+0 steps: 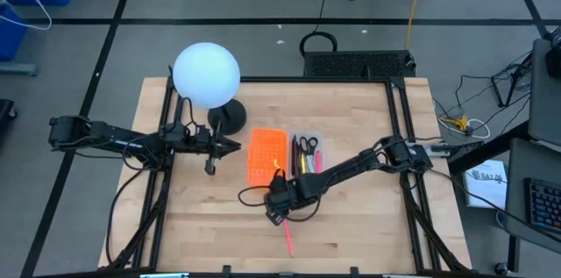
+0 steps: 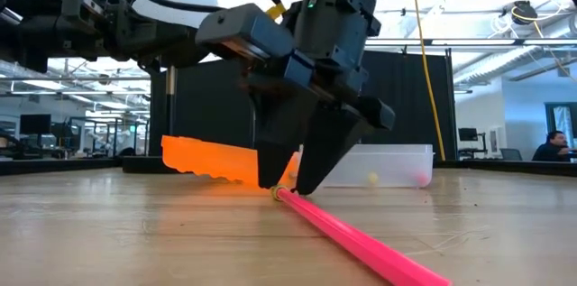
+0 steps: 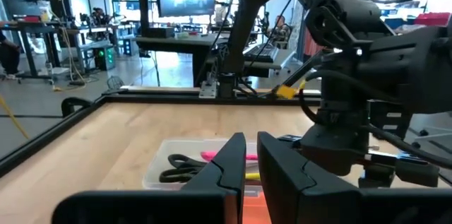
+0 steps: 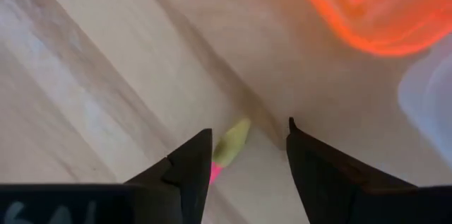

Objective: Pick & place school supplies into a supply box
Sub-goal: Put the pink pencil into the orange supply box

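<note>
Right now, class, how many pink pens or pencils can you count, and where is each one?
2. One pink pen lies on the table, its tip between the right gripper's open fingers. Another pink one lies in the clear supply box. Others may be hidden there.

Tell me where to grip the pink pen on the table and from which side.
Grip the pink pen near its yellow-tipped end, from straight above. It lies flat on bare wood, thin, so fingers must straddle it crosswise. The right gripper is open there, one finger on each side.
</note>
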{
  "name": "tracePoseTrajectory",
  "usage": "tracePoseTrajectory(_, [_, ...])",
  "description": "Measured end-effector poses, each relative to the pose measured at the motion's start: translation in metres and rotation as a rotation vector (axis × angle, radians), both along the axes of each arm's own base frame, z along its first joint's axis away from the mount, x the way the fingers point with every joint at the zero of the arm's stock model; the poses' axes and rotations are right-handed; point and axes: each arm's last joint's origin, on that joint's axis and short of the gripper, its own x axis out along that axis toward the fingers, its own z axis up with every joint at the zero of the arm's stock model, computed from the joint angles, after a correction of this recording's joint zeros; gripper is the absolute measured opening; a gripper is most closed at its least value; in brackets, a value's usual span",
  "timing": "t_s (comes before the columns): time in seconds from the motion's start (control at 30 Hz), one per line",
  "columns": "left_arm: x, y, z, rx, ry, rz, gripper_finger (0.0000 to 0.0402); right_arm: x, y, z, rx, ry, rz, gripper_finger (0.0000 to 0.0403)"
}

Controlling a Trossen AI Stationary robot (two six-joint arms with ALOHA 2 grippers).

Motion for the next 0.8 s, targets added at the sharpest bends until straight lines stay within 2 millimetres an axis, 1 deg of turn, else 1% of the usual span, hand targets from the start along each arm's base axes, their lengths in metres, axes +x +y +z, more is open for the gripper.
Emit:
tracePoseTrajectory(0.2, [0.000, 0.000, 0.000, -0.011, 0.001, -0.001, 0.0047, -0.003, 0.008, 0.000, -0.014, -0.007, -0.017, 0.0174])
tracePoseTrajectory(0.53, [0.000, 0.000, 0.000, -0.011, 0.000, 0.000, 0.0047, -0.004, 0.007, -0.003, -0.007, -0.010, -0.042, 0.0173])
tracePoseTrajectory(0.8, [0.000, 0.000, 0.000, -0.011, -0.001, 0.000, 0.0047, -0.006, 0.015, -0.003, -0.009, -0.023, -0.050, 0.0172])
